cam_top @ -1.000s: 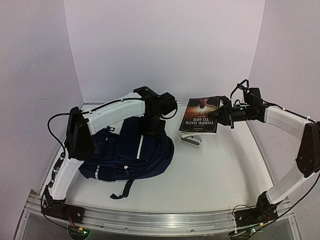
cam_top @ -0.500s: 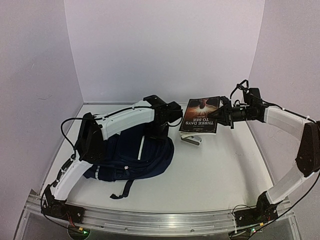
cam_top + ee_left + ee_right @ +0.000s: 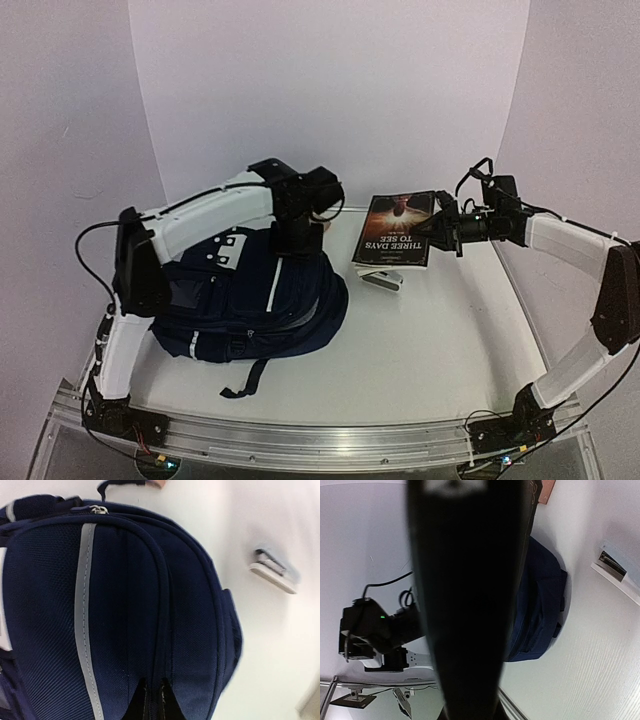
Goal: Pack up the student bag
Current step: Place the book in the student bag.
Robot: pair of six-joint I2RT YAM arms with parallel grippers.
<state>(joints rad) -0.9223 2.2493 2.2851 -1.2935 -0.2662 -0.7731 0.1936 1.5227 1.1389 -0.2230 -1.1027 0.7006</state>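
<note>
Lying on the left half of the table (image 3: 450, 340), grey stripe up: navy bag (image 3: 255, 300), black strap trailing toward the near edge. Pressed together on the zip seam at the bag's far end: left gripper (image 3: 298, 243), with fabric pinched between the black fingertips (image 3: 141, 705) in the wrist view. Clamped on the right edge of a book (image 3: 393, 228): right gripper (image 3: 441, 232), holding it cover up, off the table, right of the bag. Filling the middle of the right wrist view, edge-on and dark: the same book. Resting on the table under the book's near edge, just beside the bag: small white stapler (image 3: 382, 281).
</note>
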